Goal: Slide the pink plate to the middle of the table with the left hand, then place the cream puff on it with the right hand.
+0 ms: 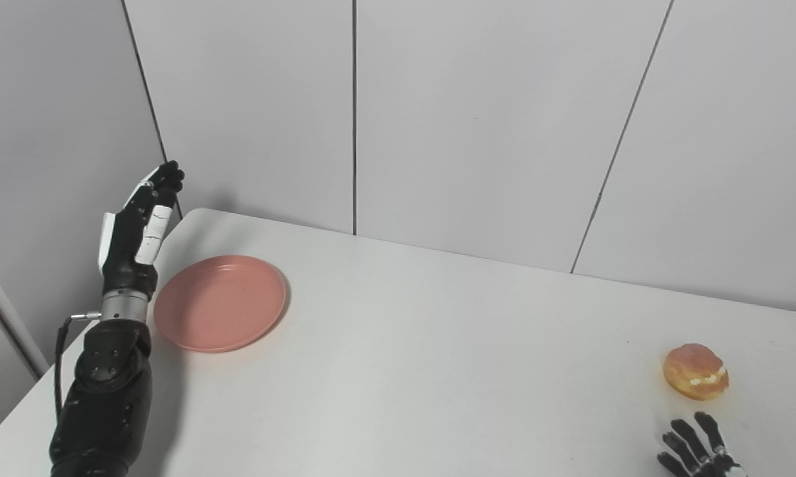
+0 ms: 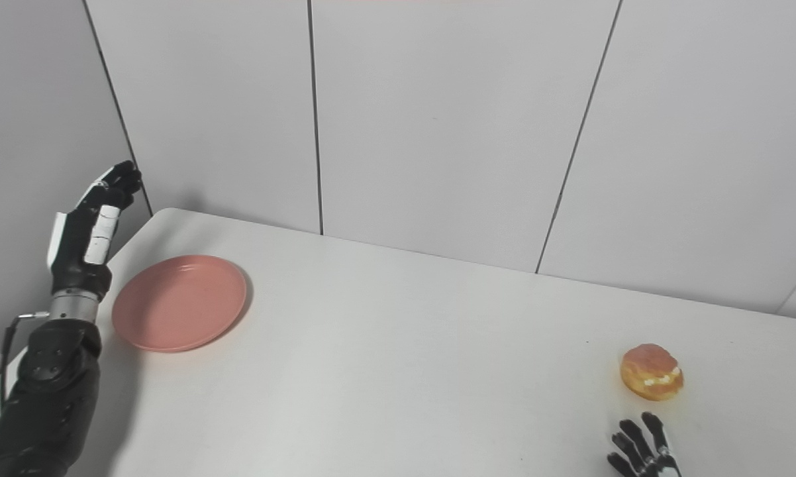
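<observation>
My left hand (image 1: 136,228) stands upright at the left edge of the white table (image 1: 438,371), just beside the pink plate (image 1: 220,303) but not touching it. Its fingers (image 1: 163,182) are extended and held close together, pointing up toward the grey panelled wall (image 1: 491,119), and they hold nothing. The plate lies flat near the table's far left corner, well short of the middle, and it is bare. My right hand (image 1: 697,450) only peeks in at the bottom right; I see the dark fingertips (image 2: 636,437) fanned apart and resting low over the tabletop, with nothing between them, while the palm is cut off by the picture's edge. The cream puff (image 1: 696,371) sits on the table just beyond those fingertips, apart from them, golden with a pale line of filling along its side, well apart from the plate across the table.
</observation>
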{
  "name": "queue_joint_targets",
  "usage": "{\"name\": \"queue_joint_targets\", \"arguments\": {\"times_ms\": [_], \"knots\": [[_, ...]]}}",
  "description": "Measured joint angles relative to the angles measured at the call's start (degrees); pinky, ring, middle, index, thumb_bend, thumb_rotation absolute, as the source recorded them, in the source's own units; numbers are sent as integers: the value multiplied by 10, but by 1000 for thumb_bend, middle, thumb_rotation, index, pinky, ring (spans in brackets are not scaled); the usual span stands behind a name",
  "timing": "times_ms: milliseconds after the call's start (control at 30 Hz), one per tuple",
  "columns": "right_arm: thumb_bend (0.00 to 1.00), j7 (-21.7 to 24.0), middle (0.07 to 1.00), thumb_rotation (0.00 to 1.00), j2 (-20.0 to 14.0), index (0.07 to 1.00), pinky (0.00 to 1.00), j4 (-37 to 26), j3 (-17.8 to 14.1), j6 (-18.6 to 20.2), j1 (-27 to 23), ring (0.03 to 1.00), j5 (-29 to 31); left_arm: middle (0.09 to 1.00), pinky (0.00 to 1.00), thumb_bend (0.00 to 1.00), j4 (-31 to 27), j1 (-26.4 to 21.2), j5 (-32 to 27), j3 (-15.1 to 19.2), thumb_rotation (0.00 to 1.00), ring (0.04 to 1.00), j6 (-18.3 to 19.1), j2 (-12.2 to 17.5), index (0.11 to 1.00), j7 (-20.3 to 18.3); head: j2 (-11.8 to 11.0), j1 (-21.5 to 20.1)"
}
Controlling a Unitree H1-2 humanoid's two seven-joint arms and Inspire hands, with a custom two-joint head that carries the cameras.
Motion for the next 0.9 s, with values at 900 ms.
{"name": "queue_joint_targets", "arguments": {"times_ms": [900], "knots": [[825, 1, 882, 1000, -11, 965, 830, -4, 6, 2, 4, 872, 11, 833, 957, 950, 186, -6, -84, 18, 786, 895, -12, 17, 842, -70, 18, -5]]}}
